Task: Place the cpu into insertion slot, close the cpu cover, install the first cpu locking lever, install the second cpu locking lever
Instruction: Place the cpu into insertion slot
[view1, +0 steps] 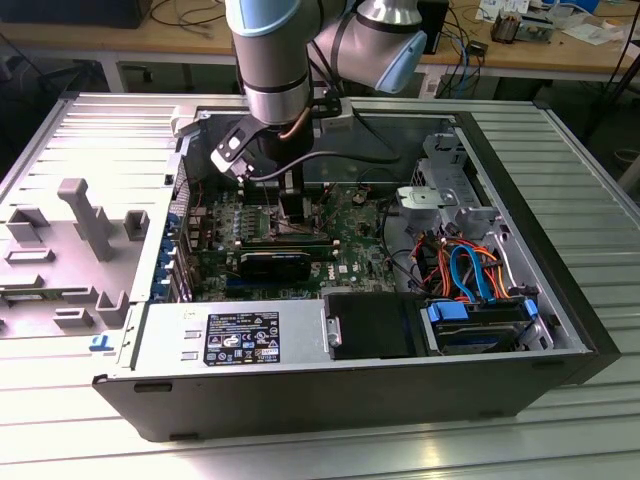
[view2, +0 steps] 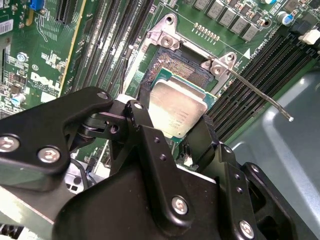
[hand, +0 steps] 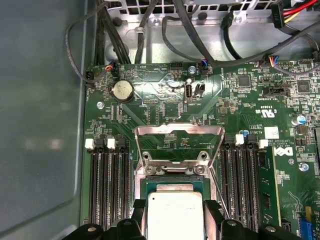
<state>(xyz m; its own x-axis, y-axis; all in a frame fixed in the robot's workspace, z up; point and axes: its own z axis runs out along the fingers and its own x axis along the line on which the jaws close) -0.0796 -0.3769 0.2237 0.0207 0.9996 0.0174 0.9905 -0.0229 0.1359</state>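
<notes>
Now, at the exterior view's left a grey moulded tray (view1: 80, 230) sits on the bench (view1: 90, 440) beside the open pc case (view1: 560, 330). The arm reaches in w/ the gripper (view1: 293, 205) low over the green board (view1: 350, 235). In the first wrist view the fingers (hand: 139, 207) clamp the cpu (hand: 175, 215) by two opposite sides, directly over the insertion slot (view2: 172, 62); seated or not, can't tell. The cpu cover (hand: 178, 129) stands flipped up at one slot rim. A thin locking lever (view2: 260, 95) juts free across the memory slots (view2: 250, 65).

A ribbed metal table (view1: 560, 150) filled most of the frame, pale, with glare along its lower edge. Across the top ran a wooden bench (view1: 110, 42) strewn with cables (view1: 190, 14).
</notes>
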